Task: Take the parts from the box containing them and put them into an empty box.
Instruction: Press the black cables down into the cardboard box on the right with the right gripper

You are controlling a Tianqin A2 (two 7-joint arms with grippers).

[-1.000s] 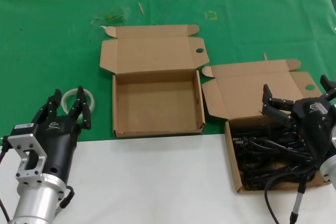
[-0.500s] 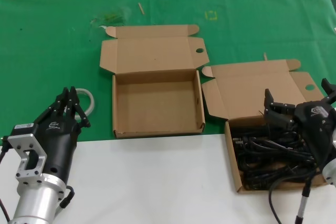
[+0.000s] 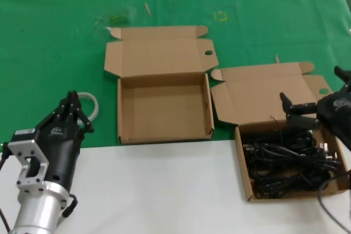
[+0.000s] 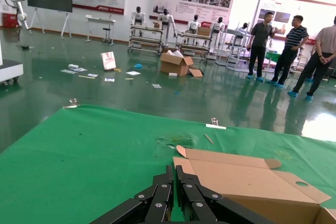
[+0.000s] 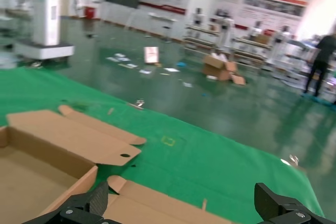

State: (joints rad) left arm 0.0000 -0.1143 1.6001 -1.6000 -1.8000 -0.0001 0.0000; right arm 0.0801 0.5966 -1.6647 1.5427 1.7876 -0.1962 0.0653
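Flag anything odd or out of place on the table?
One stray: a whitish tube ring lies on the green cloth just beyond the shut left gripper, belonging to neither box. The parts sit tangled inside their box; nothing spilled.

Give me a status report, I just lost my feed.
Right gripper open, empty, above the cord box. Left gripper shut, parked near the tube ring. Cords all in their box; empty box bare. Nothing in the way.

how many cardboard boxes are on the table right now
2. The empty box sits open at the centre on the green cloth; the box of black cords sits open at the robot's right, straddling the cloth's edge, under the right gripper. No others show.
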